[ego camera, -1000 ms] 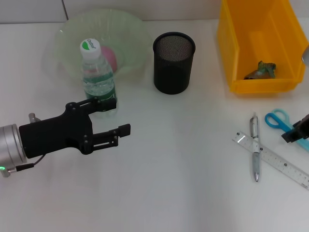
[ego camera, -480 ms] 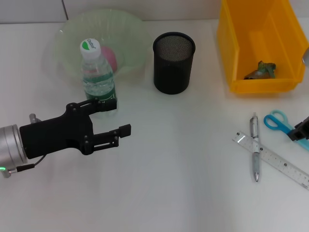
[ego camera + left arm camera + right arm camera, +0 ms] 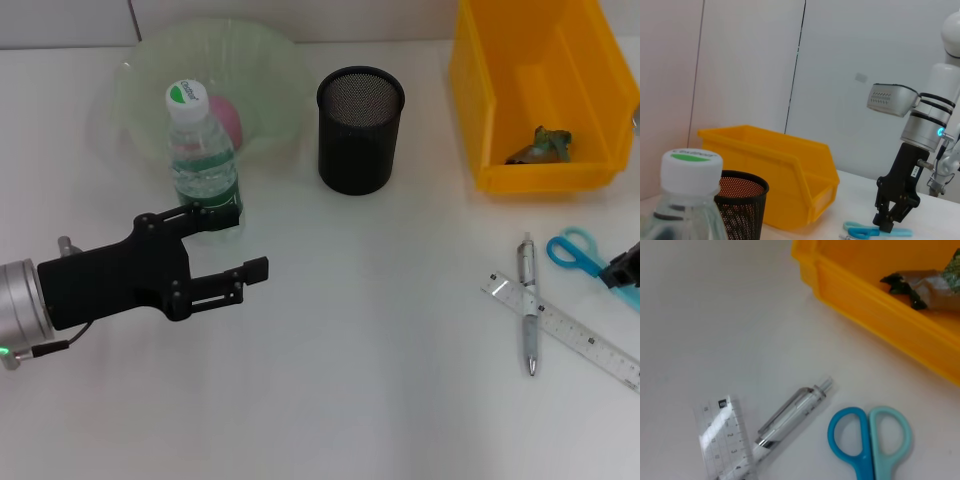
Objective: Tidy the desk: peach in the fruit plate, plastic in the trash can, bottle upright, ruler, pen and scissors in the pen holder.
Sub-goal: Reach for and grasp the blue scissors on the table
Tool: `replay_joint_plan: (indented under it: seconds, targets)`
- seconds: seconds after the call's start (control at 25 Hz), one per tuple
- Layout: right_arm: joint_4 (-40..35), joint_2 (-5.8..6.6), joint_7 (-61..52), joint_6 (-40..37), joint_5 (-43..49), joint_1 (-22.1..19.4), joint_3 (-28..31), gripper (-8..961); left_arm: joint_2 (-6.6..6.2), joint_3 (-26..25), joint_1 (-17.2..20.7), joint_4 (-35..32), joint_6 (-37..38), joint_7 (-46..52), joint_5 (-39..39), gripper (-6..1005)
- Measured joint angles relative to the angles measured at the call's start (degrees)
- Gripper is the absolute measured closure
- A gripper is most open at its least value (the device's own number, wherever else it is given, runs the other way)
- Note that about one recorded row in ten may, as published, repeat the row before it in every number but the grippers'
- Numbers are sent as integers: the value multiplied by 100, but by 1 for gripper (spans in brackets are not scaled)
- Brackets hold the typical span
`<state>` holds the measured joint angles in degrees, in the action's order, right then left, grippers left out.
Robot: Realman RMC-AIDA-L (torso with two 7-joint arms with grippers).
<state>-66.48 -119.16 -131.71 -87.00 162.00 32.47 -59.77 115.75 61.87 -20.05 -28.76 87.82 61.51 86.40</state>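
In the head view the left end effector [image 3: 245,245] sits at the lower left of the frame, its two black fingers spread apart and grasping nothing, one fingertip [image 3: 222,218] just in front of the base of the bottle [image 3: 203,160]. The bottle stands upright on the white tabletop [image 3: 380,340] at the upper left, white cap on top, right at the near rim of the pale green fruit plate [image 3: 270,60]. The pink peach [image 3: 228,118] lies inside that plate, partly hidden behind the bottle. The black mesh pen holder [image 3: 360,130] stands upright at upper centre, apart from the plate. The yellow trash can [image 3: 535,90] fills the upper right corner, with a crumpled piece of plastic [image 3: 540,146] on its floor. At the lower right, the pen [image 3: 528,318] lies across the clear ruler [image 3: 570,332], and the blue scissors [image 3: 572,250] rest just beyond them, handles toward the pen. The right end effector [image 3: 628,268] shows at the right edge of the frame, directly over the scissors' blade end; in the left wrist view it hangs down with its tips at the scissors, but whether it is released or clenched I cannot tell.
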Motion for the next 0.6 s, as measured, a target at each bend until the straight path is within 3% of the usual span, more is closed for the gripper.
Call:
replay_joint_plan:
  seconds: [0.24,0.6]
  targets:
    - [-622,8,24,-325,-366,-234,9,791,0,0,23,3,17,-2,0,221]
    - [-955,18,26,-704,-277,-285,-43,937,0,6,28,-3,32,-2,0,222]
